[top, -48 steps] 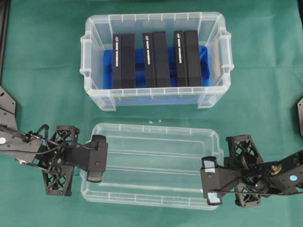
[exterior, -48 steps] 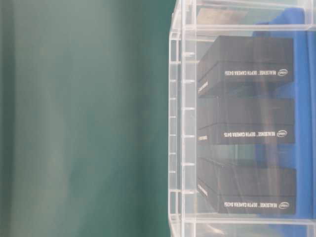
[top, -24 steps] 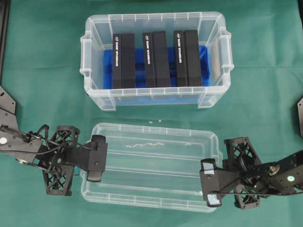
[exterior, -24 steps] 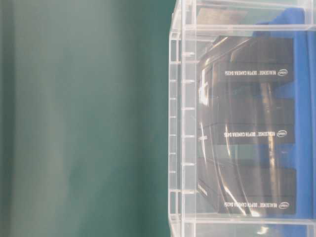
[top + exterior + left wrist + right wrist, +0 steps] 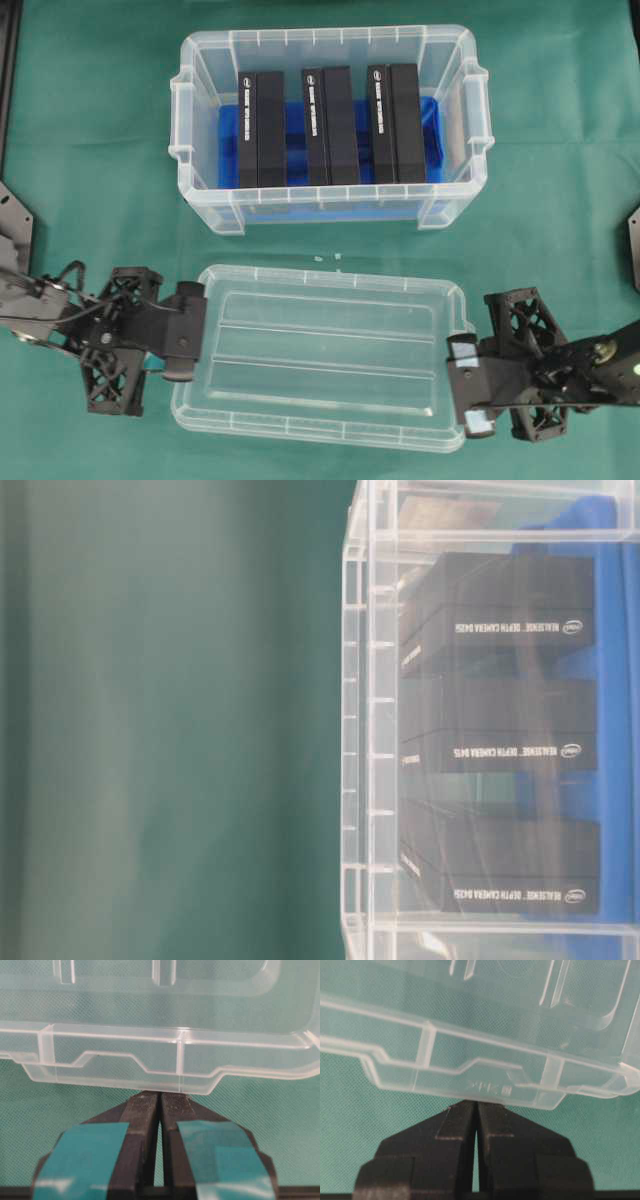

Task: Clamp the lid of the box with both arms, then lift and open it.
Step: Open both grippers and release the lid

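Note:
The clear lid [image 5: 320, 350] rests on my gripper tips just above the green cloth in front of the box [image 5: 300, 205], which stands open with three black slabs [image 5: 325, 125] on its blue bottom. My left gripper [image 5: 190, 330] is shut, and its tips meet the lid's left end rim; in the left wrist view its teal-taped jaws [image 5: 160, 1095] stand closed right against the lid's rim [image 5: 125, 1055]. My right gripper [image 5: 462, 385] is shut at the lid's right end, its tips [image 5: 476, 1104] against the rim [image 5: 470, 1060]. Neither gripper holds the lid between its jaws.
Green cloth [image 5: 90, 150] covers the table around the box and lid. The table-level view shows the box's clear wall [image 5: 370, 730] and the slabs behind it. Black fixtures sit at the far left edge [image 5: 12, 225] and far right edge [image 5: 633, 235].
Both grippers have drawn outward from over the lid's ends to its end rims. The lid has shifted slightly towards the front.

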`<state>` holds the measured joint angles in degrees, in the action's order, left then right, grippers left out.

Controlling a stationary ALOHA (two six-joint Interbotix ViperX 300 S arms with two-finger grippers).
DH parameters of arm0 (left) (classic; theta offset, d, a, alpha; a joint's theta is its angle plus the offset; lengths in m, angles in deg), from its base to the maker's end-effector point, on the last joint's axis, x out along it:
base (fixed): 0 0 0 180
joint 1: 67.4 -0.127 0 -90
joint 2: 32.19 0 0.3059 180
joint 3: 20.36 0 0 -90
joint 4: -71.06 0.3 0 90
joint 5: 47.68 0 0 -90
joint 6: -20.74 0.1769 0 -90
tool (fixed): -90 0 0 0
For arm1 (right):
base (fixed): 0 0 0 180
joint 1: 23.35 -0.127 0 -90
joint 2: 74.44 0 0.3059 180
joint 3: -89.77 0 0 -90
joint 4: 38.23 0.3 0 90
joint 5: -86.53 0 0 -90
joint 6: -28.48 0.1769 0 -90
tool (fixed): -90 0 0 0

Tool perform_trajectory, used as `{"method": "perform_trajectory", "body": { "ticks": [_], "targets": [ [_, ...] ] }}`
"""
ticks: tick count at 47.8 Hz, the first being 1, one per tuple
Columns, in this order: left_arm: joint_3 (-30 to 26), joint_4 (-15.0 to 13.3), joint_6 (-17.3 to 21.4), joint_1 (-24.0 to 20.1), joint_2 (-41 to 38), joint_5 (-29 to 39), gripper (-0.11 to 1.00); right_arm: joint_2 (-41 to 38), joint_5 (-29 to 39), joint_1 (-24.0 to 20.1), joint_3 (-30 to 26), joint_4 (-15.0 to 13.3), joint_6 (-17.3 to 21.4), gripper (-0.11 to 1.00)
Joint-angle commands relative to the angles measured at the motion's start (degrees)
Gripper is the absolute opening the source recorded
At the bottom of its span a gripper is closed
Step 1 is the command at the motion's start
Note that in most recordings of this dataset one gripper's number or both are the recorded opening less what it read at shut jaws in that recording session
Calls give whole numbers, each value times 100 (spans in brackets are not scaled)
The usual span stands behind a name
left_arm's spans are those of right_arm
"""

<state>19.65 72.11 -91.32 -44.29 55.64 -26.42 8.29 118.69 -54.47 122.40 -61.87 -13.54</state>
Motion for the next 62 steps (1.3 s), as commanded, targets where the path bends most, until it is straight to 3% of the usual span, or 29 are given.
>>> {"method": "perform_trajectory", "body": {
  "ticks": [1,12,19,41,62],
  "targets": [
    [62,-18,-97,62,255,-79,1,264,-44,-70,79,-44,114,0],
    [536,-18,-650,202,712,-79,1,659,167,-246,510,-70,791,0],
    [659,-9,-782,211,888,-79,1,791,229,-308,633,-105,1028,0],
    [554,9,-782,237,932,-62,1,800,237,-308,448,-176,1037,0],
    [-132,53,-659,483,1310,62,1,993,677,-352,-483,-202,967,0]
  ]
}}
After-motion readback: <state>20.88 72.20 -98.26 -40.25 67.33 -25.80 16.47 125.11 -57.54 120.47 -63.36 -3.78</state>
